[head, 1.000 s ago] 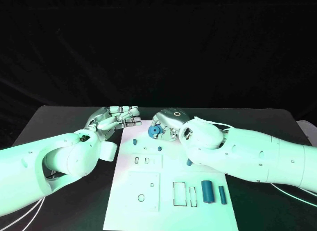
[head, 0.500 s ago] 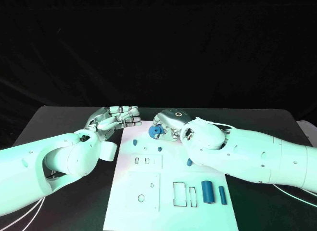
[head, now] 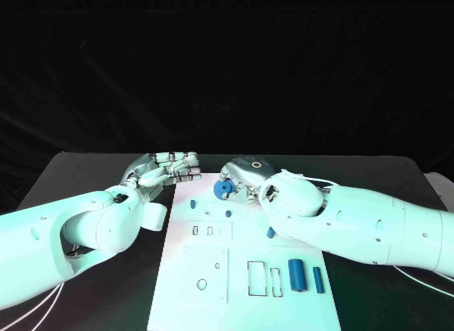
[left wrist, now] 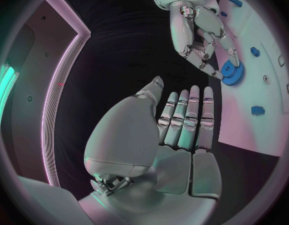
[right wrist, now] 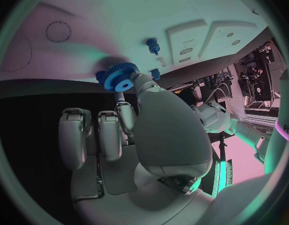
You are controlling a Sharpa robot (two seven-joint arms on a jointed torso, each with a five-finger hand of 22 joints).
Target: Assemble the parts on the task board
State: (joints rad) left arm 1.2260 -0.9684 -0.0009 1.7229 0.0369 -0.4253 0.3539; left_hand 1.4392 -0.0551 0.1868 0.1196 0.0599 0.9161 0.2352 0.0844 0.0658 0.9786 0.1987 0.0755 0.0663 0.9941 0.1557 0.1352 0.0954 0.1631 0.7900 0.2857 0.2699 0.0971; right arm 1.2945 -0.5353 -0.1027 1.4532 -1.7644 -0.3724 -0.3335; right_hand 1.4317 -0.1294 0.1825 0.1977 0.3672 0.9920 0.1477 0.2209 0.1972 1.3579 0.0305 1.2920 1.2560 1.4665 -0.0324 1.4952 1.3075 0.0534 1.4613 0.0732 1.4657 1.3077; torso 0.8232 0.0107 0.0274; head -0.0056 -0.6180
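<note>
**Right hand holds gear over far end of board, seating not yet done**

Step in hand, as I read it: placing the blue gear (head: 222,187) on the task board (head: 212,276). The right hand (head: 249,177) pinches the gear between fingertips; the right wrist view shows a fingertip (right wrist: 133,78) at the gear's hub, other fingers tucked below. The gear sits at the far end of the board, low over the white surface or touching it; cannot tell which.

Next move likely calls for lining the gear's centre hole up with a post or hole on the board, lowering it straight, then letting go. A small blue peg (right wrist: 152,45) stands on the board just beside the gear in the right wrist view; whether that is the target, cannot tell. Risk: the gear tilts or catches if it comes down off-centre.

Pose: the right arm comes across the board from the near right, hand curled down over the gear. The left hand (head: 167,169) hovers over the board's far left corner, holding nothing, fingers straight and side by side (left wrist: 185,120), thumb apart. It is near the gear, not touching it.

Elsewhere on the board: two blue cylinders (head: 297,274) lie at the near right beside rectangular slots; small blue pieces (head: 190,204) sit further up, near the gear.
</note>
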